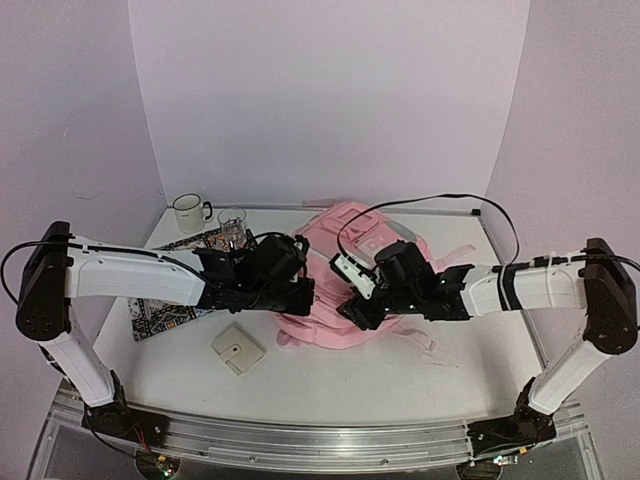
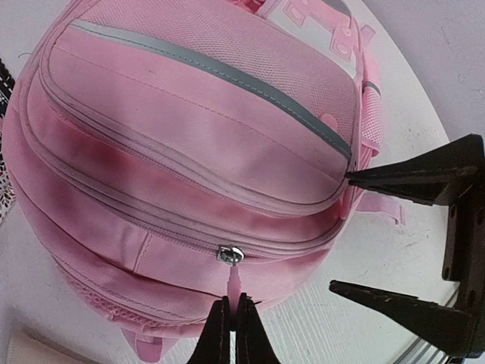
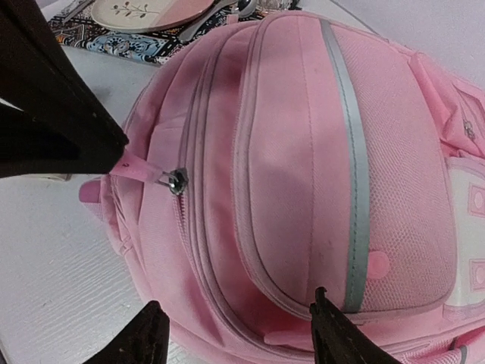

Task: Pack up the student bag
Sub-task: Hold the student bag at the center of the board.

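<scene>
Pink student bag (image 2: 189, 152) lies before the left gripper (image 2: 229, 305) (zip pull (image 2: 233, 279) pinched).

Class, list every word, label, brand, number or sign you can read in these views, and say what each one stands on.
None can be read in any view.
On the student bag, pale patch: pink block shapes, cut off at the frame edge, not readable.
On the zip pull: plain, no text.
On the mug: too small to tell any marking.
On the plate: a sprig drawing, no words.
</scene>
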Tool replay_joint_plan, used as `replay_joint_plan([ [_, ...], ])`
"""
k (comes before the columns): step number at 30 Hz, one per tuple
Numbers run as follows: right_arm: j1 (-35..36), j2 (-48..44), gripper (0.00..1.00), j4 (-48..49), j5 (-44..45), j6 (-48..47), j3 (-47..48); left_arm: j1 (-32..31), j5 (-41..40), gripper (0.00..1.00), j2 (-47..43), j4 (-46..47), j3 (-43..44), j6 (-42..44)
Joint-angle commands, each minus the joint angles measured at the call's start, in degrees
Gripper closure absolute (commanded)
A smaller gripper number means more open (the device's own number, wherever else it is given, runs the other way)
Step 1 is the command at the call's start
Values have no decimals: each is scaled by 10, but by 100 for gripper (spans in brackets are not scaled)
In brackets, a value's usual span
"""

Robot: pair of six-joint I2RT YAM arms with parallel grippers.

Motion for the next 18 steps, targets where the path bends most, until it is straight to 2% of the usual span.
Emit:
replay_joint_plan([
  [1,14,38,44,32,11,-63,36,2,47,100,-28,69,-2,2],
  [5,21,65,51,54,19,-69,40,4,60,100,-31,81,-7,0],
  [10,21,82,66,100,65,-82,34,6,64,100,-37,86,-13,-2],
  [12,21,88,67,100,67,-88,38,9,64,100,-43,89,-19,-5],
  [18,23,78,66,92,-2,-78,35,19,78,100,-54,106,-34,-18],
])
